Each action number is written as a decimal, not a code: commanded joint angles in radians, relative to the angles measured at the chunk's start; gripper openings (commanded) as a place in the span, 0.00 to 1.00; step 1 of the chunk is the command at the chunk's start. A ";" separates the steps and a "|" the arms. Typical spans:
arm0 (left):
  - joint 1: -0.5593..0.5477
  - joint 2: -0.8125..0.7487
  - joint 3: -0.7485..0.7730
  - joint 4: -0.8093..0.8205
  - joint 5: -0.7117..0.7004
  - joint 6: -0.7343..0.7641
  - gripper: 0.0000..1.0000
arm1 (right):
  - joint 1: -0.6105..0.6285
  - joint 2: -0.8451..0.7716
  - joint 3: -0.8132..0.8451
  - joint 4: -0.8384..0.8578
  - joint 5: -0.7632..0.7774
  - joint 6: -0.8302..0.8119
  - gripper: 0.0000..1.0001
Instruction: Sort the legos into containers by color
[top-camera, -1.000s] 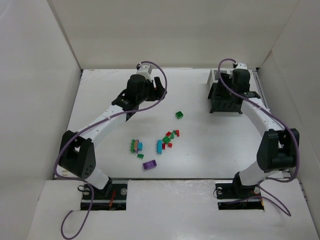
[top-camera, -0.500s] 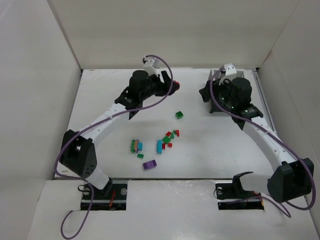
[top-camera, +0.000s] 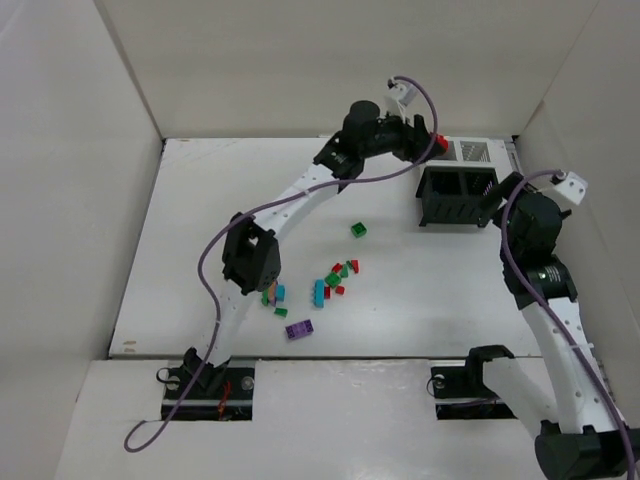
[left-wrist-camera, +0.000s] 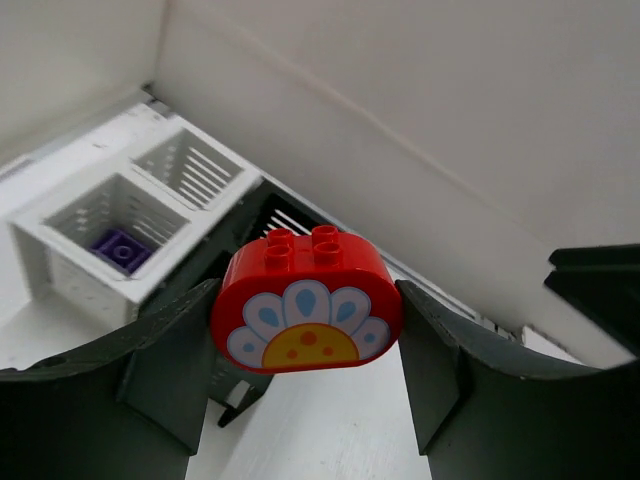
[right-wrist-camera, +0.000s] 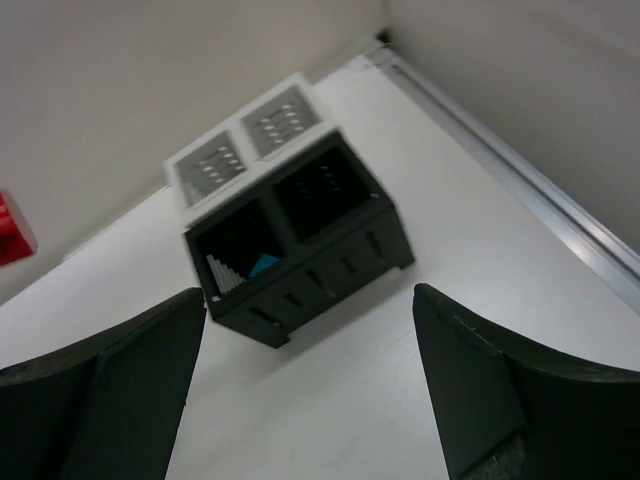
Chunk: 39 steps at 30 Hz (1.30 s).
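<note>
1. Surface (top-camera: 200, 250): loose legos (top-camera: 330, 282) are scattered mid-field, well apart from the bins.
2. Containers (top-camera: 458, 195): a purple brick (left-wrist-camera: 120, 248) and a teal brick (right-wrist-camera: 264, 265) are housed; an unclaimed bin is advised for red, with a low release.
3. Left jaws: clamped on the red lego (left-wrist-camera: 305, 310), held near the containers.
4. Right jaws: spread wide, nothing held.

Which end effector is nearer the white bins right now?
Left. The left end effector, holding a red brick, hovers at the left edge of the white bins; the right end effector sits beside the black bins.
</note>
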<state>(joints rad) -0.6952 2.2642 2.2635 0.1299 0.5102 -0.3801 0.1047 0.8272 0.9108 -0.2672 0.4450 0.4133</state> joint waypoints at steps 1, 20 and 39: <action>-0.006 0.055 0.059 0.158 0.125 -0.029 0.28 | -0.022 -0.039 0.034 -0.206 0.274 0.159 0.89; -0.225 0.331 0.196 0.677 -0.211 -0.089 0.24 | -0.022 -0.292 -0.006 -0.320 0.179 0.194 0.90; -0.225 -0.158 -0.432 0.438 0.031 0.498 0.11 | -0.031 0.125 0.332 -0.363 -0.254 -0.054 0.99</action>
<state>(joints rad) -0.9131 2.1857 1.8439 0.5777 0.4541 -0.0265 0.0784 0.9028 1.2121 -0.5976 0.3119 0.4347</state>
